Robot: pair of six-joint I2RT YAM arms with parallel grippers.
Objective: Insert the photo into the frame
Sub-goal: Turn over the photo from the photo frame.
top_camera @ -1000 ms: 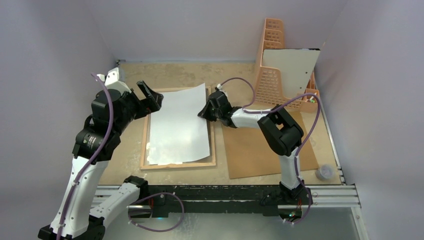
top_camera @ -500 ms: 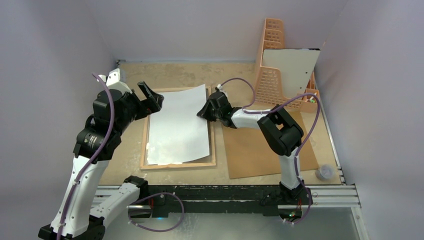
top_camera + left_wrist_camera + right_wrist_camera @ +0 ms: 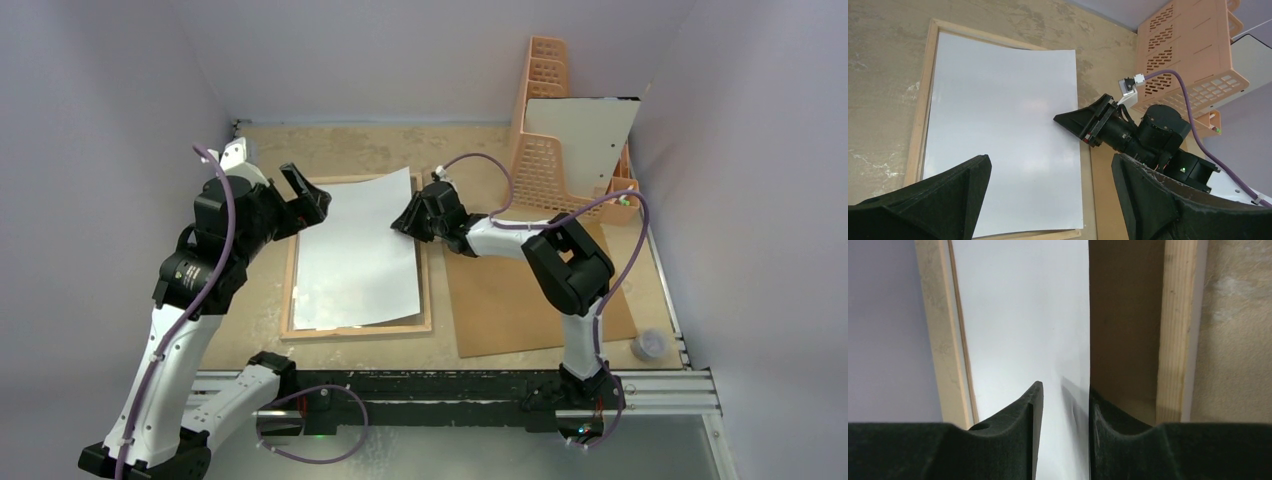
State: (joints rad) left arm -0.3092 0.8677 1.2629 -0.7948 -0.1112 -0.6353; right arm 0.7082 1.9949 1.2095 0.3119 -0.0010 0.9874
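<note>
The frame [image 3: 290, 290] lies face down on the table, its light wood rim up. The white photo [image 3: 355, 250] lies inside it, its far right corner curling up over the rim. My right gripper [image 3: 403, 222] is at the photo's right edge. In the right wrist view its jaws [image 3: 1066, 387] stand a narrow gap apart, with the photo's edge [image 3: 1023, 315] between them, resting against one finger. My left gripper [image 3: 305, 195] is open and empty above the frame's far left corner. In the left wrist view [image 3: 1050, 165] it looks down on the photo [image 3: 998, 125].
The plain brown backing board [image 3: 520, 300] lies flat to the right of the frame, under the right arm. An orange basket [image 3: 545, 110] stands at the back right with a white panel [image 3: 580, 135] leaning on it. A small round object [image 3: 650, 345] sits near the front right edge.
The right gripper has shifted slightly up and left at the photo's edge. The left arm has shifted a little to the right. The photo has barely moved.
</note>
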